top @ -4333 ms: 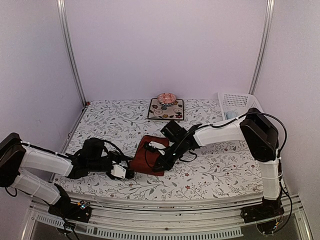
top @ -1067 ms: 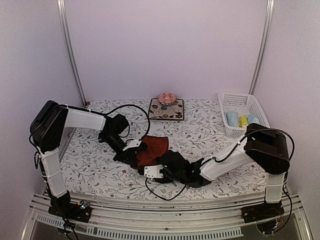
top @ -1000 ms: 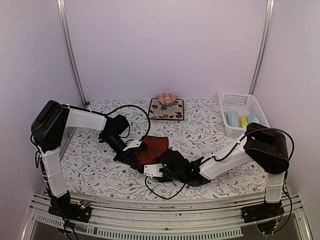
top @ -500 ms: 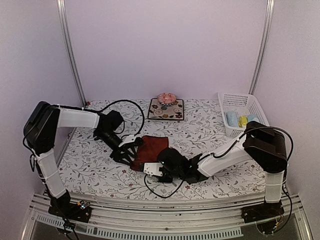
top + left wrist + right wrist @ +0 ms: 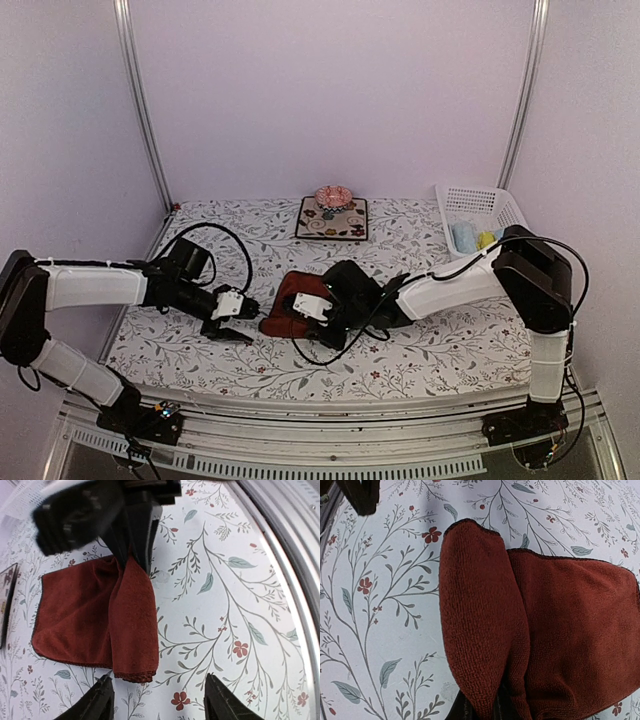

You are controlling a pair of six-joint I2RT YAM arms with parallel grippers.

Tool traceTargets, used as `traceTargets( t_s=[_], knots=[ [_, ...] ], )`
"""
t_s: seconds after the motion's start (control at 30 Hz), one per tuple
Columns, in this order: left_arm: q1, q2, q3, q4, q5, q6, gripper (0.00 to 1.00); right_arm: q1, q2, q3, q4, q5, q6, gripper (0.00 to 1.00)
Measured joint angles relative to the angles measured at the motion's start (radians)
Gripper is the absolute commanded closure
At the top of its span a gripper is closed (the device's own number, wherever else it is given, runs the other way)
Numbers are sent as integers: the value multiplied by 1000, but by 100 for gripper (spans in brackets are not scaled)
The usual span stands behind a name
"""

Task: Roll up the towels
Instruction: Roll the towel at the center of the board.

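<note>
The left gripper (image 5: 228,322) is now backing away open and empty, while the right gripper (image 5: 139,555) is pinching closed on the dark red towel (image 5: 90,615), holding its fold near the table.

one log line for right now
right gripper: shut on dark red towel edge, folded over | left gripper: open, clear of it

You've got soft, even light, lilac-tinted, shadows faint. Left wrist view: the right gripper (image 5: 136,545) blurs up top, the table edge (image 5: 295,550) bows. Right wrist: dark red towel (image 5: 545,630) weave razor-sharp.
</note>
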State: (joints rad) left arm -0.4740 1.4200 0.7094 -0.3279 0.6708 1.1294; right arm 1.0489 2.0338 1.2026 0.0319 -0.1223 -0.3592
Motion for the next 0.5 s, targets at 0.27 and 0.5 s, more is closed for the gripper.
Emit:
traceTargets(
  t_s=[0.27,0.5],
  knots=[
    [-104,-126,-240,334,-145,18,39,-71,19,93,-130,-244,144,92],
    [-166,-101,-281,549,-259,19,39,-126,68,121,-156,-389,235,90]
  ],
)
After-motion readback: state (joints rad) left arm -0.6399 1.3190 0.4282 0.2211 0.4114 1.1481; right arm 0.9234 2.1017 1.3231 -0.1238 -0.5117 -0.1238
